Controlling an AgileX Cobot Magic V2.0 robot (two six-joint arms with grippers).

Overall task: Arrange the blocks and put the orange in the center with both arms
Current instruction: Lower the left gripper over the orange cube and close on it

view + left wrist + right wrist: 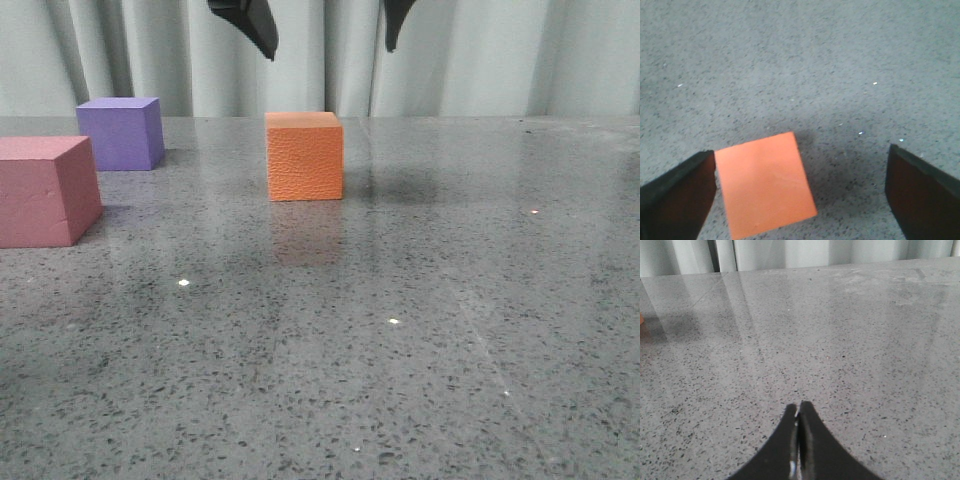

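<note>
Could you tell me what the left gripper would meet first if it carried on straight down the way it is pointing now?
Most likely the orange cube. The left gripper is open above it, but the cube sits off-centre, close to one finger, so that finger might clip its top edge before reaching the tabletop.

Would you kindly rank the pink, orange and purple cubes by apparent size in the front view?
1. pink cube, cut off at the frame edge, nearest the camera
2. orange cube
3. purple cube, farthest back

Nearness may explain the differences.
</note>
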